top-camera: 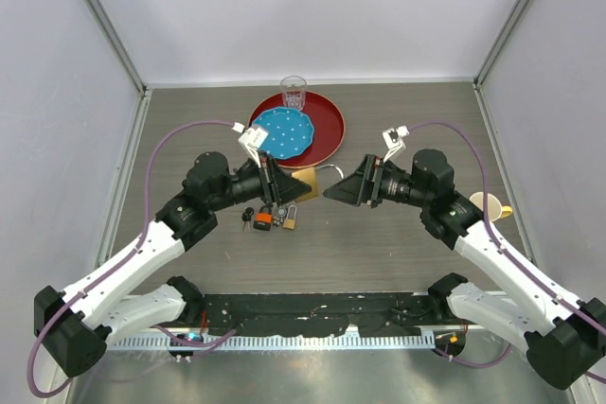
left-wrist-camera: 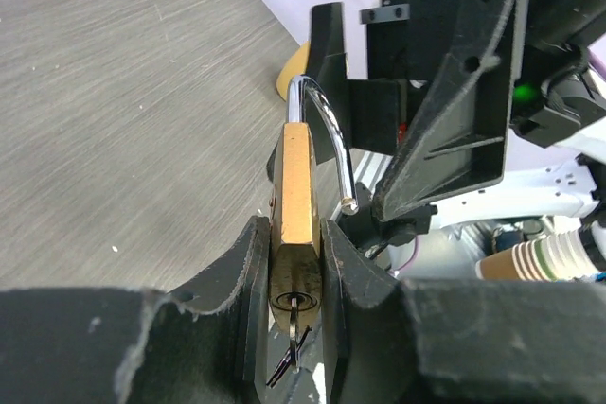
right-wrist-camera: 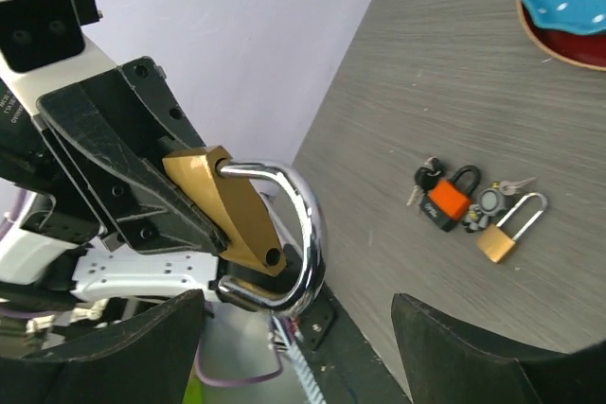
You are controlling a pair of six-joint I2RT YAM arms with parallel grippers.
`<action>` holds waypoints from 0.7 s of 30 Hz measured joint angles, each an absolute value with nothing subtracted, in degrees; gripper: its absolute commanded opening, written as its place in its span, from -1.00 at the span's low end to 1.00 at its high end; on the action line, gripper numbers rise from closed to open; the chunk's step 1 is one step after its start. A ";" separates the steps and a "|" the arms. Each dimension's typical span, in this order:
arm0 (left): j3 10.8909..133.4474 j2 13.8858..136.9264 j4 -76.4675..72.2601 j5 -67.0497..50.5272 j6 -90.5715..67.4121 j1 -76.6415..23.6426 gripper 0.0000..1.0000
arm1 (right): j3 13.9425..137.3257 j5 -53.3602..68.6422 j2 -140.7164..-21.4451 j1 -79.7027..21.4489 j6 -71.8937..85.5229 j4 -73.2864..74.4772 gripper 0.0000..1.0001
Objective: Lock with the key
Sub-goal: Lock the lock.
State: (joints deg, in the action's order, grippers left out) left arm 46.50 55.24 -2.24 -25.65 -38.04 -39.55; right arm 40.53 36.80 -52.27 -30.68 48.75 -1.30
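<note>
Above the counter (top-camera: 398, 243), near its centre, the left fingers (left-wrist-camera: 241, 281) pinch the body of a brass padlock (left-wrist-camera: 296, 186) between them and hold it clear of the surface. A key (left-wrist-camera: 295, 328) sits in the keyhole at the padlock's near end. The shackle (left-wrist-camera: 327, 130) stands open, its free end out of the body. The right fingers (right-wrist-camera: 142, 347) are spread wide and hold nothing. They face the shackle at close range, but whether they touch it cannot be told. On the counter below lie an orange padlock (right-wrist-camera: 450, 198) and a small brass padlock (right-wrist-camera: 507, 234), just beside each other. Farther back a red tray (top-camera: 327, 125) carries a blue plate (top-camera: 284, 131) and a glass (top-camera: 294, 92). A mug stands at the right.
</note>
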 measured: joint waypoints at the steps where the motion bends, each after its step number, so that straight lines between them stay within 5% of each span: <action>1: 46.30 55.13 -2.28 -25.47 -39.18 -39.18 -1.00 | 41.47 35.99 -52.01 -30.68 47.18 0.82 0.72; 21: 34.09 45.08 5.65 -23.81 -52.38 -37.85 -1.00 | 42.81 28.67 -33.69 -30.68 39.72 25.50 0.75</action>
